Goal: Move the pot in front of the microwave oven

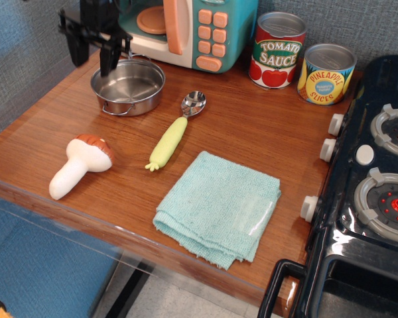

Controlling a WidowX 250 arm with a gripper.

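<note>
Now we see the microwave oven (pixel 186 30) at the top of the frame, with the pot (pixel 128 86) flat on the table just below its open door, upper left. Our gripper (pixel 93 54) hangs over the pot's far-left rim, jaws spread, gripping nothing. We judge a careless retreat could clip that rim and shove the pot away.

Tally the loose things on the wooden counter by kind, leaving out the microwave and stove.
Cans: 2 (tomato sauce can, pineapple slices can)
Cookware: 1 (pot)
Utensils: 1 (spoon)
Toy food: 1 (mushroom)
Cloths: 1 (teal cloth)
Total: 6
</note>
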